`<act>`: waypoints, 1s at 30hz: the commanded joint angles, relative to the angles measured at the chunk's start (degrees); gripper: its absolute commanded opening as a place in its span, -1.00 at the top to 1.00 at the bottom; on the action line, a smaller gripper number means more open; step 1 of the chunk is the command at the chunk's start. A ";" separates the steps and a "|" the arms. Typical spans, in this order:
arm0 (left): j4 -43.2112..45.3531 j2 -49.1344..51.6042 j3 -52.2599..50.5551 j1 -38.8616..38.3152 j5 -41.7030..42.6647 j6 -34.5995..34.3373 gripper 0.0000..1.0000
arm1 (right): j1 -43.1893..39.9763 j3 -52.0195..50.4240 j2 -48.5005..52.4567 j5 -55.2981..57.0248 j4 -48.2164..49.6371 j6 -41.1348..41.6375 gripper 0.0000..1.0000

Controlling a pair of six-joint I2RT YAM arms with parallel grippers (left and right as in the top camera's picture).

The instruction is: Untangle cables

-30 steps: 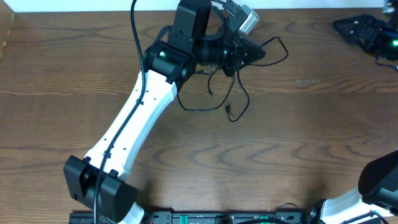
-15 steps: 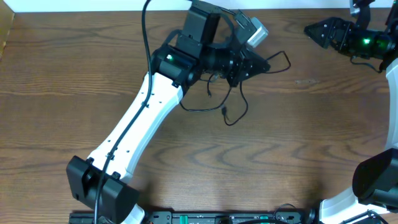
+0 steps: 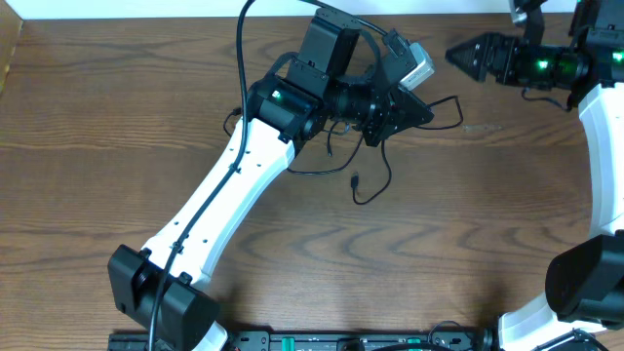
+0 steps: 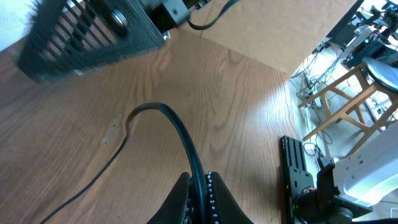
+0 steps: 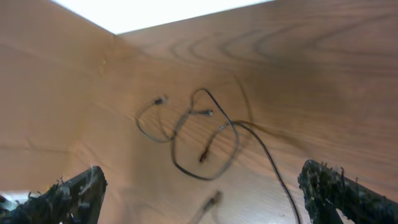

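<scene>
Two grippers serve this step: the left gripper (image 4: 198, 186), pinched shut on a black strand, should hold firm and raised while the right gripper (image 3: 460, 56), spread wide and empty near the tangle, seats on a free loop and draws away slowly so the crossings slide. Cables (image 5: 214, 142): thin, one black, one paler, loosely looped across each other at the far middle of the table (image 3: 117, 117), small plugs lying free.

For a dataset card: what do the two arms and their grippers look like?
The left arm and right arm have white links, black joint housings and a lit green light each. A black wire runs along the left one, with a grey camera box at its wrist. The left gripper and right gripper are black, tapered.
</scene>
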 commanded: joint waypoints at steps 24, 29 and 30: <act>-2.80 -1.27 -0.44 1.70 0.66 1.40 0.85 | -1.79 -0.76 0.20 8.66 -19.85 -53.55 -0.82; -2.82 -1.27 -0.44 1.70 0.44 1.38 0.85 | -3.52 -0.76 0.22 7.06 -19.87 -54.03 -0.88; -2.82 -1.27 -0.44 1.70 0.20 1.36 0.85 | -3.65 -0.76 0.22 7.06 -19.85 -54.14 -0.87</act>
